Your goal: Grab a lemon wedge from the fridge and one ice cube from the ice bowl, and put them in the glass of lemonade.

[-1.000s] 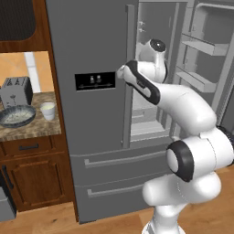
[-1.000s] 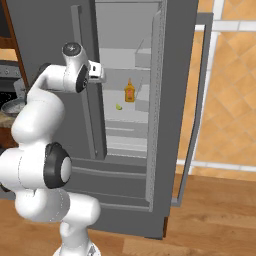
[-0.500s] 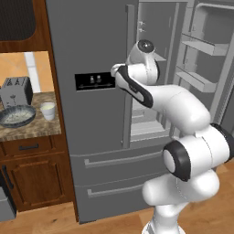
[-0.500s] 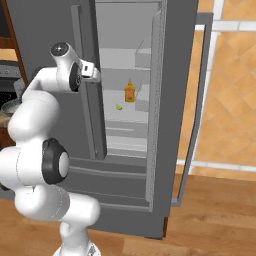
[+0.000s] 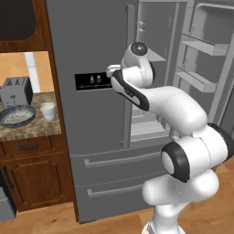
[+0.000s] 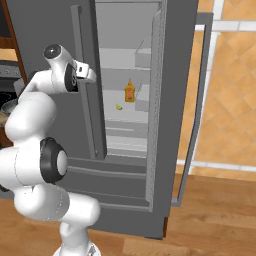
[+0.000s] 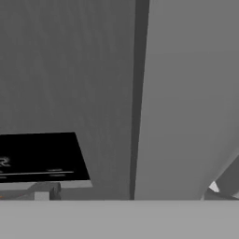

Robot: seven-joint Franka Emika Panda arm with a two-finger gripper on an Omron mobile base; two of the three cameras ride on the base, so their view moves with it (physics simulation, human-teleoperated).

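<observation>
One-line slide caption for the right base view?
Fridge door open; lemon wedge beside an orange bottle on a shelf, arm raised alongside.

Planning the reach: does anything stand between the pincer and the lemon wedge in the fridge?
Yes. The fridge's closed left door lies between the pincer and the lemon wedge, which sits beside the orange bottle.

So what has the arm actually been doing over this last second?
The arm's upper part has swung leftward, away from the fridge's open right side and across the front of its closed left door, toward the black dispenser panel. Nothing was taken hold of. The lemon wedge and the orange bottle sit unmoved on their shelf; the ice bowl, the glass of lemonade and the toaster are unchanged on the counter.
</observation>
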